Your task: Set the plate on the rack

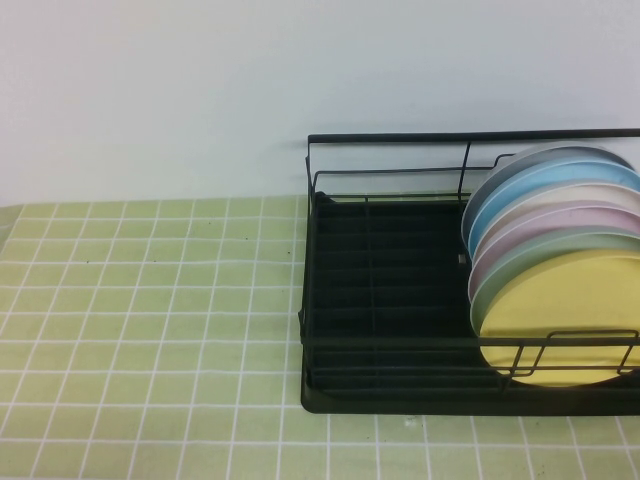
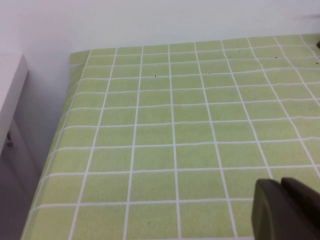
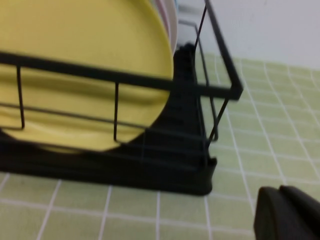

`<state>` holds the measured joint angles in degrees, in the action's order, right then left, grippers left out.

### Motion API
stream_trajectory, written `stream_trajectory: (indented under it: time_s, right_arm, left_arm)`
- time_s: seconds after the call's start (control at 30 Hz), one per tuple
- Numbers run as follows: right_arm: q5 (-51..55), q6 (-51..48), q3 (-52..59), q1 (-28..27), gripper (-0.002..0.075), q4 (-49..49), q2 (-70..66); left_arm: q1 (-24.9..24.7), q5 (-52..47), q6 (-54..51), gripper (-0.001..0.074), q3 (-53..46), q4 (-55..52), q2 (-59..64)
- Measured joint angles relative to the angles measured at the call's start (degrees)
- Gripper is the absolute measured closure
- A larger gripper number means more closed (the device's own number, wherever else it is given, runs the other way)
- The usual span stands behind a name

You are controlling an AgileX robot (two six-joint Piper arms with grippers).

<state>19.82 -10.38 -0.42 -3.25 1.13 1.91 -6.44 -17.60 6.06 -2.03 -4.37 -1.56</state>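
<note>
Biggest thing here is the rack (image 1: 400, 300), sitting on the green-tiled table (image 1: 150, 330) w/ a row of plates standing upright in its slots at my right end — they lean back on each other, prob why they stay put. The yellow plate (image 1: 560, 310) is frontmost, already slotted behind the front rail, so task looks done imo. My left gripper (image 2: 287, 210) hovers over bare table, right gripper (image 3: 287, 215) just outside the rack's corner — both shut, holding nothing.

left gripper (image 2: 285, 210) low over table; right gripper (image 3: 287, 215) likewise (both barely in view).
</note>
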Motion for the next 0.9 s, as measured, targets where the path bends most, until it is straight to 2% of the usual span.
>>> stream_trajectory:
  time_s: [0.9]
  right_arm:
    - [-1.77,1.22,2.48,1.52,0.0726,-0.13,0.0]
  left_arm:
    - [0.0,0.15,0.0,0.0735,0.0,0.0,0.0]
